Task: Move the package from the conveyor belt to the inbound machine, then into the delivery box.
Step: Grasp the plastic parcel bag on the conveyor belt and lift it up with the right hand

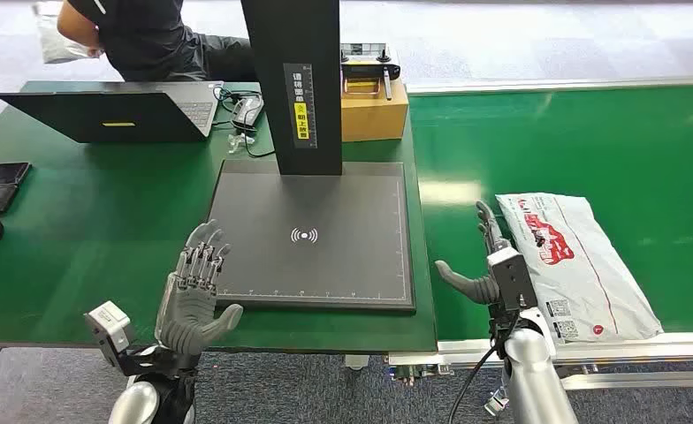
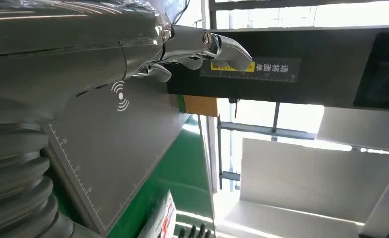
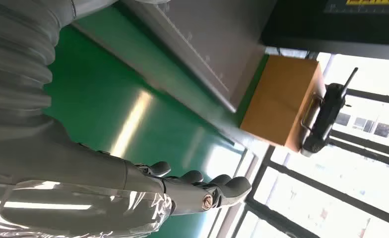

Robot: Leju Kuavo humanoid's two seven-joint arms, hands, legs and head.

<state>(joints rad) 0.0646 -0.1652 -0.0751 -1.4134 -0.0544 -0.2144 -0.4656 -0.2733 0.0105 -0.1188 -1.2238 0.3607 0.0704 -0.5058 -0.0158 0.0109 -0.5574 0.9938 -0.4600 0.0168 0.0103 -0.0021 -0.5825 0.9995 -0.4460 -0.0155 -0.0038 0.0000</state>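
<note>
A green bench point(image 1: 95, 230) carries a dark scanner pad point(image 1: 316, 234) with a black upright post point(image 1: 292, 79). Behind it lie an open laptop point(image 1: 113, 110), a brown cardboard box point(image 1: 374, 110) and some cables point(image 1: 241, 119). Just beside the bench, a green conveyor belt point(image 1: 590, 141) bears a white plastic package point(image 1: 573, 265).

The package point(image 1: 576, 263) lies on the conveyor belt point(image 1: 608, 141), right of the inbound machine point(image 1: 316, 231) on the counter point(image 1: 87, 230), with a laptop point(image 1: 113, 113) behind left and a box point(image 1: 374, 108) behind the machine.
</note>
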